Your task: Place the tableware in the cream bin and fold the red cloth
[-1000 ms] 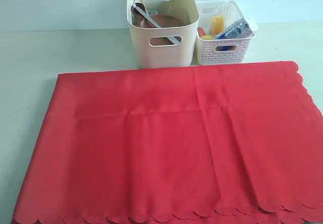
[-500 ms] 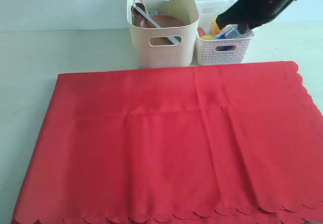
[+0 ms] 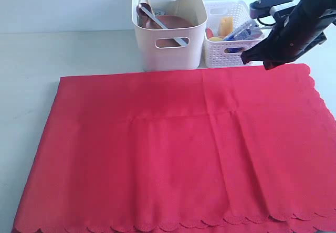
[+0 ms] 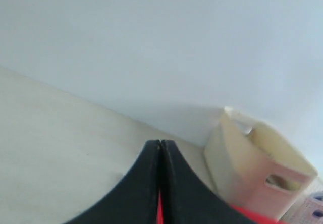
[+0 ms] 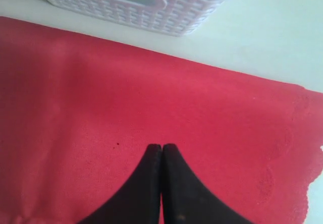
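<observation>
The red cloth lies spread flat over most of the table. Behind it stands the cream bin, which holds the brown plate, the metal knife and a dark spoon. My right gripper hovers shut and empty over the cloth's far right part, its tips pressed together. My left gripper is shut too, with nothing in it; it does not show in the exterior view. The left wrist view shows the cream bin and a strip of cloth.
A white lattice basket stands right of the cream bin, with a milk carton and a yellow item in it. It also shows in the right wrist view, the basket just beyond the cloth's far edge. Bare table lies left of the cloth.
My right arm has come away from above the cream bin, moving right and down past the white basket to the cloth's far right part. Its jaws have closed.
</observation>
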`<state>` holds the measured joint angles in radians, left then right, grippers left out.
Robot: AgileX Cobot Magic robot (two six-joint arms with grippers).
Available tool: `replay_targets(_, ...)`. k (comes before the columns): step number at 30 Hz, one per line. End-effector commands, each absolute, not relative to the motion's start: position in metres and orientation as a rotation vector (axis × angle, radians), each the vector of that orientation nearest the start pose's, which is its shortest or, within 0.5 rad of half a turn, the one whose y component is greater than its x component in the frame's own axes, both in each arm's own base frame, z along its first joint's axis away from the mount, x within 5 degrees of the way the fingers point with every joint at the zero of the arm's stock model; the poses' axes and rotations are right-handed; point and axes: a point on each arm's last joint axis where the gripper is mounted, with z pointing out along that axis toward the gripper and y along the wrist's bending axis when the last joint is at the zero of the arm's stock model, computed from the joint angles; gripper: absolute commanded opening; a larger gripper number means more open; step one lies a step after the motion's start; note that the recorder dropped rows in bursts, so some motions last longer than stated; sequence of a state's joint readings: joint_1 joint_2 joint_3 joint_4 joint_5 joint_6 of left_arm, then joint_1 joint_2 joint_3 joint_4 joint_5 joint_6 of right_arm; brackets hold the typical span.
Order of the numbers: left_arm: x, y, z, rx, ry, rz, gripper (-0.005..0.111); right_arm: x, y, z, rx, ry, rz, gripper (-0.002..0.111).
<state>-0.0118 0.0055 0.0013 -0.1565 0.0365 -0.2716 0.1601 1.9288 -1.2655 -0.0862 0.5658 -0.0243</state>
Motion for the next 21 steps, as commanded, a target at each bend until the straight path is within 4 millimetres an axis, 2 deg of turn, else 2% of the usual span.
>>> replay_targets(1,0.056,0.000,0.218,-0.350,1.395,-0.405,0.003,0.393,0.057,0.170,-0.327,2.680,-0.045,0.000)
replay_targets(9,0.053,0.003,0.230,-0.346,1.266,-0.413,0.003,0.395,0.058,0.171,-0.323,2.651,-0.038,0.000)
replay_targets(14,0.054,0.003,0.229,-0.345,1.279,-0.405,0.000,0.395,0.058,0.171,-0.320,2.650,-0.035,0.000)
replay_targets(18,0.071,0.002,0.221,-0.335,1.451,-0.332,0.000,0.396,0.061,0.172,-0.269,2.643,0.014,0.000)
replay_targets(21,0.088,0.002,0.225,-0.337,1.566,-0.297,0.000,0.396,0.061,0.171,-0.249,2.646,0.034,0.000)
